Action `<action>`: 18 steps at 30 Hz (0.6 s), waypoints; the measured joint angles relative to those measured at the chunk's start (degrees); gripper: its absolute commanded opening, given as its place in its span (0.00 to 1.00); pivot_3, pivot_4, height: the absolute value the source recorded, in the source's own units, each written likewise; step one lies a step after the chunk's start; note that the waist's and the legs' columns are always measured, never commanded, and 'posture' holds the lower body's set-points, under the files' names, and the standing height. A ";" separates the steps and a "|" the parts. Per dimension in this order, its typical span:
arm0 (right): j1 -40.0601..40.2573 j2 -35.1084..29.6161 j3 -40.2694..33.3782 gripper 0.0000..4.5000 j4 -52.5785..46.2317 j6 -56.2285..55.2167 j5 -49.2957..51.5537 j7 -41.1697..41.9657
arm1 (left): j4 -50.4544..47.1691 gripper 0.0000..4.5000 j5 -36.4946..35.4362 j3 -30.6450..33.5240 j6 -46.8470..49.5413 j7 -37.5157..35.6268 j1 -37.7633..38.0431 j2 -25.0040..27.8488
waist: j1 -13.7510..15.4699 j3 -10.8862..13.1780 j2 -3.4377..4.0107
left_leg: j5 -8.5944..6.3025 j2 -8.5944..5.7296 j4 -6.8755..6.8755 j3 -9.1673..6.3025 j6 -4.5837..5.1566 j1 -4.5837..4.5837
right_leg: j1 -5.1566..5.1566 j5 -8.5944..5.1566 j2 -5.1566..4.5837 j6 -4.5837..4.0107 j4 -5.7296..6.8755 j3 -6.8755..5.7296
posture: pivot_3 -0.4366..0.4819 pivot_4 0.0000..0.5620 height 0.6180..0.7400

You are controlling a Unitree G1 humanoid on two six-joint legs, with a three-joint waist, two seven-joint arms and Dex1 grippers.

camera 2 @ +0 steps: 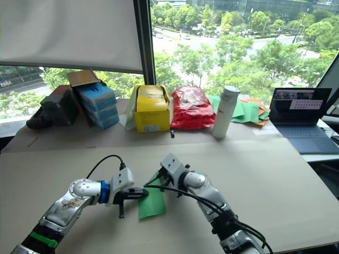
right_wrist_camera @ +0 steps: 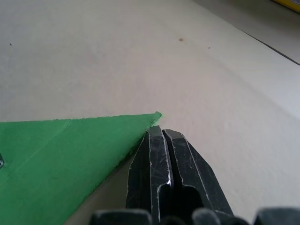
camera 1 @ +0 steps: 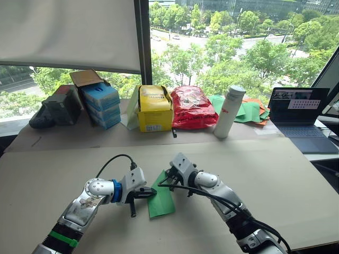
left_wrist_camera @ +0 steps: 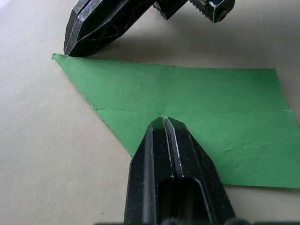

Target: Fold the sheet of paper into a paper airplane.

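Left edge of the sheet of paper (left_wrist_camera: 187, 93) partly hidden under the closed left tool (left_wrist_camera: 164, 123), flat on the table (camera 1: 275, 174), pointed tip just beside the closed right tool (right_wrist_camera: 161, 131), between both tools.

The bright green sheet of paper (camera 1: 161, 197) lies flat, folded to a point.

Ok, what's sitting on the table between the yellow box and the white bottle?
The red plastic bag lies between the yellow box and the white bottle, touching the box's side. Both eye views show it.
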 measured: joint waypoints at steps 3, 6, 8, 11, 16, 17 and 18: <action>0.03 -0.17 -0.89 0.00 -0.62 -0.17 0.17 -0.03 | -0.25 0.00 0.00 0.00 0.00 -0.07 0.03 0.00 | 0.01 0.04 0.07 | 0.00 0.00 0.00 0.00 0.00 -0.13 | -0.09 0.00 -0.01 0.00 -0.01 0.00 | 0.48 0.27 1.00; 0.03 -0.22 -1.49 0.00 -2.72 -0.87 0.32 0.32 | -0.34 0.00 0.00 0.00 0.00 -0.04 0.05 0.00 | 0.02 0.07 0.12 | 0.00 0.00 0.00 0.00 0.00 -0.17 | -0.11 0.00 -0.01 0.00 -0.02 0.00 | 0.48 0.27 1.00; 0.07 -0.13 -1.47 0.00 -3.28 -1.37 0.32 0.56 | -0.34 0.00 0.00 0.00 0.00 0.03 0.07 0.00 | 0.02 0.08 0.13 | 0.00 0.00 0.00 0.00 0.00 -0.16 | -0.10 0.00 0.00 0.00 -0.02 -0.01 | 0.48 0.27 1.00; 0.96 -0.09 -1.03 0.00 -3.27 -1.58 0.29 0.83 | -0.43 0.00 0.00 0.00 0.00 0.05 0.13 0.00 | 0.01 0.08 0.13 | 0.00 0.00 0.00 0.00 0.01 -0.17 | -0.10 0.00 0.01 0.00 -0.02 -0.01 | 0.48 0.27 1.00; 2.98 -0.24 0.56 0.00 -2.70 -1.96 -0.53 1.37 | -0.52 0.00 0.01 0.07 0.05 0.27 0.30 0.03 | 0.02 0.08 0.14 | 0.00 0.00 0.00 0.01 0.01 -0.11 | -0.05 0.00 0.03 0.00 -0.03 -0.02 | 0.48 0.27 1.00; 2.98 -0.24 0.61 0.00 -2.71 -1.99 -0.73 1.43 | -0.51 0.00 0.01 0.10 0.05 0.31 0.33 0.03 | 0.02 0.08 0.14 | 0.00 0.00 0.00 0.00 0.01 -0.10 | -0.04 0.00 0.04 0.00 -0.03 -0.03 | 0.48 0.27 1.00; 3.00 -0.25 0.68 0.00 -2.71 -1.99 -0.88 1.50 | -0.56 0.00 0.01 0.10 0.05 0.39 0.41 0.03 | 0.02 0.08 0.14 | 0.00 0.01 -0.01 0.00 0.01 -0.08 | -0.04 0.00 0.05 0.00 -0.03 -0.03 | 0.48 0.27 1.00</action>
